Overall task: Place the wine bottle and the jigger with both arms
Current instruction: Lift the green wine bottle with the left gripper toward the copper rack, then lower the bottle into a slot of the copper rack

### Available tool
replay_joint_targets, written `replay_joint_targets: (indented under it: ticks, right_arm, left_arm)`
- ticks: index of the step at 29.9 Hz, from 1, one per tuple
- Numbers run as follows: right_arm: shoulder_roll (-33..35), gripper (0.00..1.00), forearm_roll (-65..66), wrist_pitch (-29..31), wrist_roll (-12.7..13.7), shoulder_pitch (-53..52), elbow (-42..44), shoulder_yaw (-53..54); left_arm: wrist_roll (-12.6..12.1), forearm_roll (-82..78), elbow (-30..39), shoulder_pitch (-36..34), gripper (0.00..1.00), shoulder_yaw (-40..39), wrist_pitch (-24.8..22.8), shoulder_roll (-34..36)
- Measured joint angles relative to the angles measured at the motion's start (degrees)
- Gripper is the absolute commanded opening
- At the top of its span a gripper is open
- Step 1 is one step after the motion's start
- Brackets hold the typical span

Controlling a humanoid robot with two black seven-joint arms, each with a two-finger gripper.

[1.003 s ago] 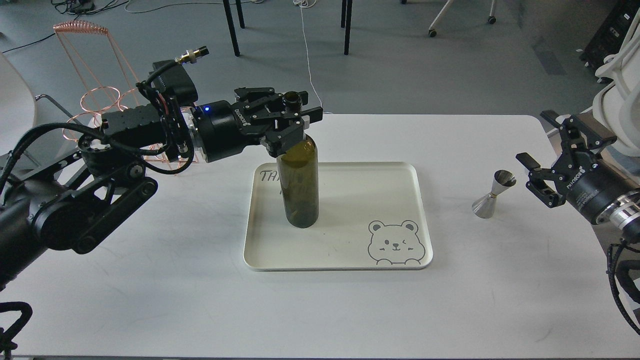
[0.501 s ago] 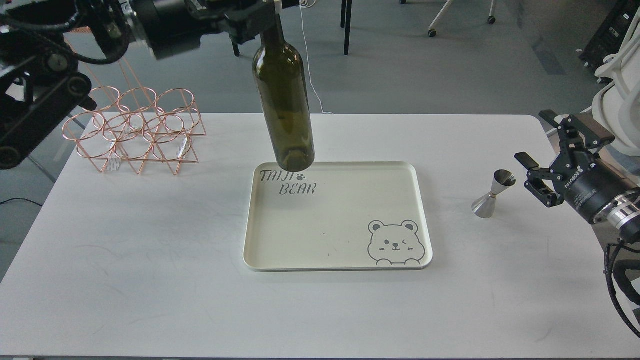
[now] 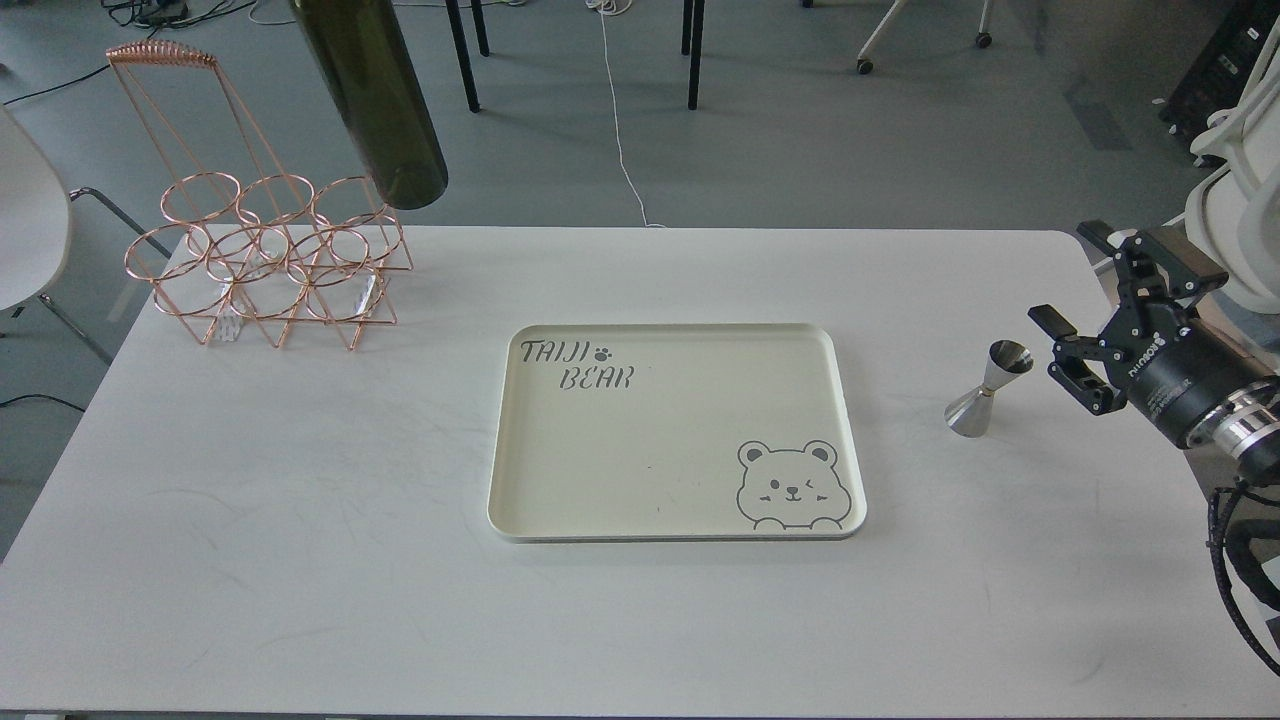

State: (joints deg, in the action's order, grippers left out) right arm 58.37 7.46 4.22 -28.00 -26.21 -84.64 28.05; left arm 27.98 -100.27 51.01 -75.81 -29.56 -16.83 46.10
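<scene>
One bottle [image 3: 375, 110] hangs tilted in the air above the single copper wire rack [image 3: 268, 262], its neck and the left gripper out of view. One jigger [image 3: 987, 389] stands on the white table [image 3: 300, 560], right of the one cream tray [image 3: 845, 440]. The right gripper [image 3: 1068, 347] is spread open and empty just beside the jigger, with grey floor and chair legs beyond.

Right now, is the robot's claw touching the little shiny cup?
Apart. The head view shows a strip of white table between the jigger and the open fingers of the right gripper, which sits just right of it.
</scene>
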Motion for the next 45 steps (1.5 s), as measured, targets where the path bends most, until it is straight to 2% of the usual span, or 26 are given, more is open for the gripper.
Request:
replay_joint_targets:
  ticks: [7, 29, 35, 45]
  right_arm:
    - [0.1, 0.94, 0.0, 0.0, 0.0, 0.0, 0.0, -0.1]
    - [0.0, 0.94, 0.0, 0.0, 0.0, 0.1, 0.0, -0.2]
    - [0.0, 0.94, 0.0, 0.0, 0.0, 0.1, -0.1, -0.3]
    - [0.0, 0.94, 0.0, 0.0, 0.0, 0.1, -0.1, -0.3]
  left_arm:
    - [0.0, 0.0, -2.2, -0.1, 0.09, 6.3, 3.4, 1.0]
    - [0.0, 0.1, -2.4, 2.3, 0.09, 7.1, 4.7, 1.3]
    - [0.0, 0.0, -2.3, 2.6, 0.02, 7.1, 4.8, 1.5]
    - [0.0, -0.2, -2.3, 2.7, 0.02, 9.1, 4.7, 2.7]
